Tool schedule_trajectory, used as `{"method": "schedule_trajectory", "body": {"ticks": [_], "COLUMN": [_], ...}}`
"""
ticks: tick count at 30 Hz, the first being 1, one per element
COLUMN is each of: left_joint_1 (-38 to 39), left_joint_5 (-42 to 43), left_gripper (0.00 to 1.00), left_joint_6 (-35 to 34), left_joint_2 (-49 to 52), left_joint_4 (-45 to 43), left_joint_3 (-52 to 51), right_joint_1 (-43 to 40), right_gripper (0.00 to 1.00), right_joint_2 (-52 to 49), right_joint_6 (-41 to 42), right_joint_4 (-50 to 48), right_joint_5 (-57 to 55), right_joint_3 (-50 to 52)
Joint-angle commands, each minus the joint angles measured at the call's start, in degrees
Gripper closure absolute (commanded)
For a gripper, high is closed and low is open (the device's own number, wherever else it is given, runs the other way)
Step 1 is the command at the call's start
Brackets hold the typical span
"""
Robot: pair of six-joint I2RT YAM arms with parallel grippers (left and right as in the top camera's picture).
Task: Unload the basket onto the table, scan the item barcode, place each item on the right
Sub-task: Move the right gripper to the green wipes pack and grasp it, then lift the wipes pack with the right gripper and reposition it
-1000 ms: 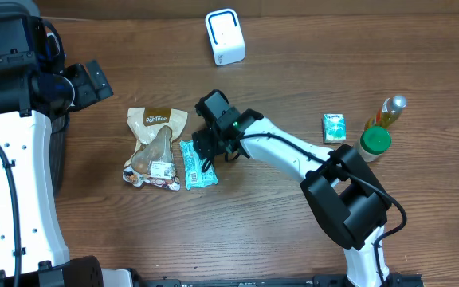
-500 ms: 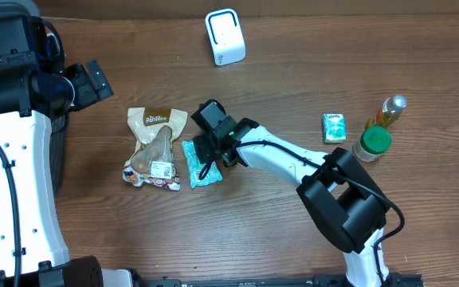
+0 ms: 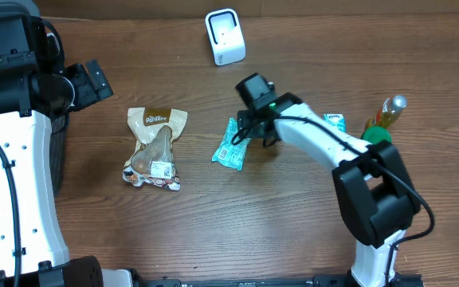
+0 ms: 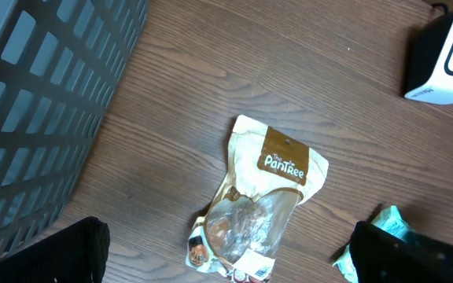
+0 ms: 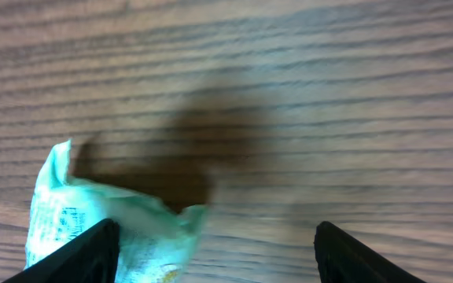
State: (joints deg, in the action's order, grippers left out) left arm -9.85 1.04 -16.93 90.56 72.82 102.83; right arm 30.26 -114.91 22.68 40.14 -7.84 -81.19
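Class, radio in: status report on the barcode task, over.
Left gripper open. Right gripper open, teal packet at one finger. Nothing lying between packet and white scanner.

Overhead looks straight down over the brown wooden table [image 3: 277,231]. The left wrist view faces down from high (wide), the right wrist from close. All share the crumpled teal wrapper [image 3: 231,145].
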Motion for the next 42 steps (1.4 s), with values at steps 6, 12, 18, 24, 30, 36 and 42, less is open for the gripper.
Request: {"method": "schedule_trajectory", "body": {"ticks": [6, 12, 18, 24, 30, 36, 42], "left_joint_1": [0.13, 0.13, 0.13, 0.13, 0.13, 0.13, 0.13], "left_joint_5": [0.02, 0.02, 0.02, 0.02, 0.02, 0.02, 0.02], "left_gripper": [0.00, 0.00, 0.00, 0.00, 0.00, 0.00, 0.01], "left_joint_6": [0.66, 0.66, 0.66, 0.66, 0.66, 0.66, 0.66], "left_joint_2": [0.09, 0.09, 0.09, 0.09, 0.09, 0.09, 0.09], "left_joint_4": [0.04, 0.04, 0.04, 0.04, 0.04, 0.04, 0.04], "left_joint_3": [0.42, 0.42, 0.42, 0.42, 0.42, 0.42, 0.42], "right_joint_1": [0.63, 0.76, 0.85, 0.85, 0.85, 0.74, 2.38], "right_gripper": [0.66, 0.96, 0.96, 0.96, 0.96, 0.96, 0.96], "right_joint_2": [6.67, 4.76, -1.36, -9.18, -6.91, -1.09, -1.25], "right_joint_6": [-1.66, 0.04, 0.04, -0.37, -0.39, -0.35, -0.39], "right_joint_4": [-0.09, 4.07, 1.11, -2.56, -2.36, -2.86, -3.39], "right_joint_5": [24.28, 29.59, 31.28, 31.67, 33.16, 34.95, 34.47], "right_joint_3": [-0.26, -0.13, -0.11, 0.52, 0.09, -1.40, 0.17]}}
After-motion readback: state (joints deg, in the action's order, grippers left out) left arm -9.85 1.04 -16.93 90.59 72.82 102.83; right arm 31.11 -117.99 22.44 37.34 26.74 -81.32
